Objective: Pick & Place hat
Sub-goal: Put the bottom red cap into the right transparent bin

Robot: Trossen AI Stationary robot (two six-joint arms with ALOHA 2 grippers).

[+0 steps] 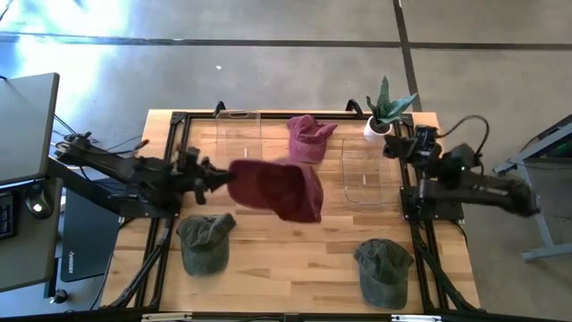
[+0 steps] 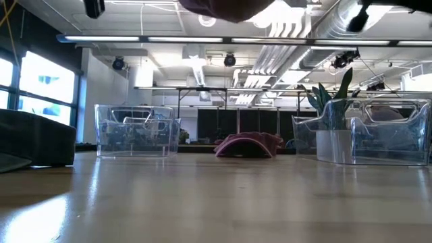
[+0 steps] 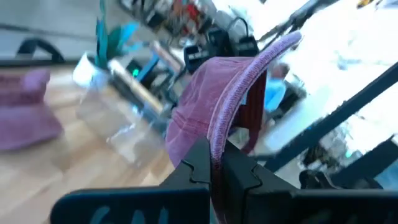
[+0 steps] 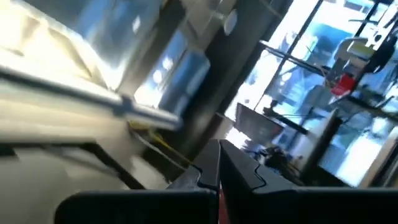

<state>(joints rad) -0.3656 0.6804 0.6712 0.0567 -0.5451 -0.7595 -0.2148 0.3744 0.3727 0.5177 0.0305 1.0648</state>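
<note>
— From above, what do you count?

— Four hats: a maroon hat (image 1: 277, 188) held up over mid-table, a pink hat (image 1: 308, 137) at 12 o'clock, two green hats (image 1: 204, 242) at 7 and 5. Two clear bins (image 1: 238, 134), one plant (image 1: 386, 109).

— Low view?

— Pink hat (image 2: 248, 144) between the bins; bare wood in front.

— Left wrist?

— My left gripper (image 3: 216, 168) is clamped on the maroon hat's ribbed brim.

— Right wrist?

— My right gripper (image 4: 217, 171) has fingers together, moving near 3 o'clock.
</note>
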